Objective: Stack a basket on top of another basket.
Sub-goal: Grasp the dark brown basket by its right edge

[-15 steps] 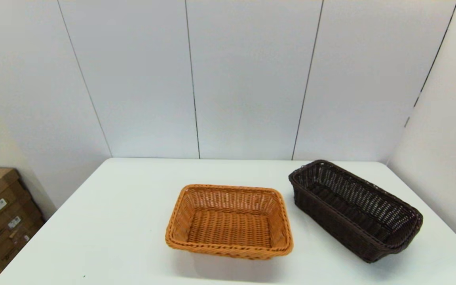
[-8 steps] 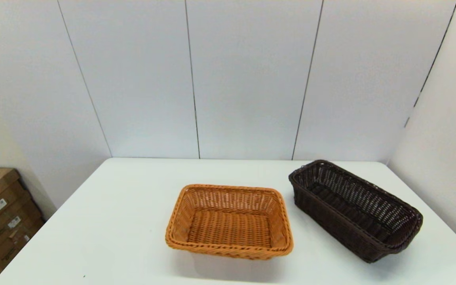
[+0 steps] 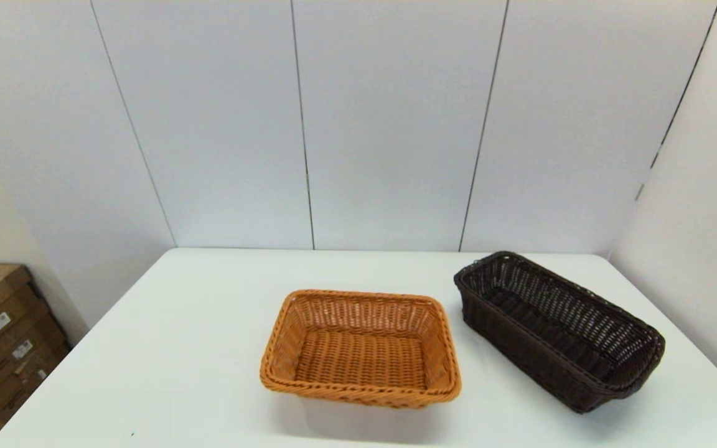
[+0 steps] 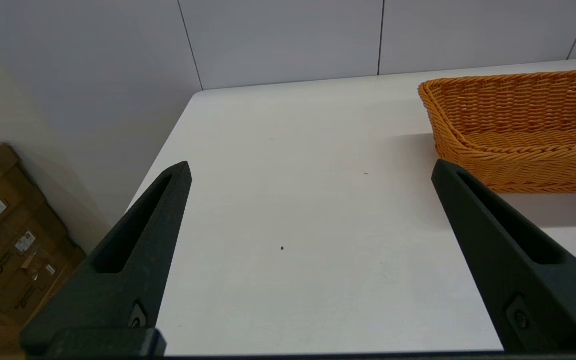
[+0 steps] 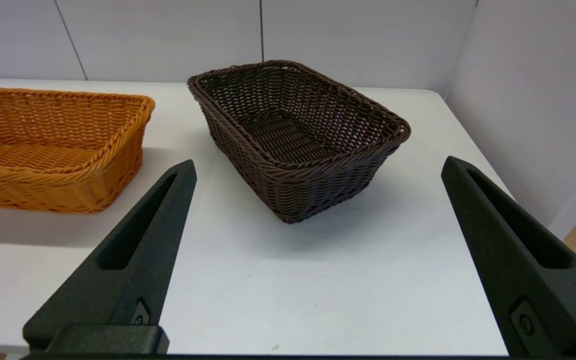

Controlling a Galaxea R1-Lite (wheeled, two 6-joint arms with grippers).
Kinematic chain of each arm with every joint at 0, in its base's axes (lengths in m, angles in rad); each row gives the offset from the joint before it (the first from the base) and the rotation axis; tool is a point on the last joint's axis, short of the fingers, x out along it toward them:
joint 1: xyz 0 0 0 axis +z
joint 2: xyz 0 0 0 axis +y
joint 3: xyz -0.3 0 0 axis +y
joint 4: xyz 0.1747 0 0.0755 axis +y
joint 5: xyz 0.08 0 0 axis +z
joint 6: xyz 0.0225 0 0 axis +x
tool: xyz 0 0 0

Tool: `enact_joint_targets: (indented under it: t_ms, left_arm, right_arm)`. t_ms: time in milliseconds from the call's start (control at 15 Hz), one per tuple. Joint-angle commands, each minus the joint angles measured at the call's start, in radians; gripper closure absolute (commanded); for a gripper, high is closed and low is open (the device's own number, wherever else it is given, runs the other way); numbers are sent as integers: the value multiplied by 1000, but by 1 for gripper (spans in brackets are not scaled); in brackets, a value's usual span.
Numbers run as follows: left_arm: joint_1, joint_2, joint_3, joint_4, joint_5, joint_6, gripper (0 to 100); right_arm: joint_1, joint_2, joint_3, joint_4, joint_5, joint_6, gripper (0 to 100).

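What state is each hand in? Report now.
Left hand: open, holding nothing, over bare white table.
Right hand: open, holding nothing, short of the dark brown basket.

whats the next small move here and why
Probably the right gripper should ease forward toward the near rim of the dark basket. Both baskets sit apart on the table, the orange basket empty, so nothing is stacked or held yet. The right gripper is open and faces the dark basket; the left gripper, also open, faces bare table beside the orange basket.
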Motion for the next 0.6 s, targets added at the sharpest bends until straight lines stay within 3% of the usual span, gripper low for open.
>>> enact_joint_targets:
  t_ms: [67, 600]
  left_arm:
    - [1, 0, 2, 1, 0, 0, 0]
    - [-1, 0, 2, 1, 0, 0, 0]
  right_arm:
    - [0, 0, 0, 0, 1, 0, 0]
    - [0, 0, 0, 0, 1, 0, 0]
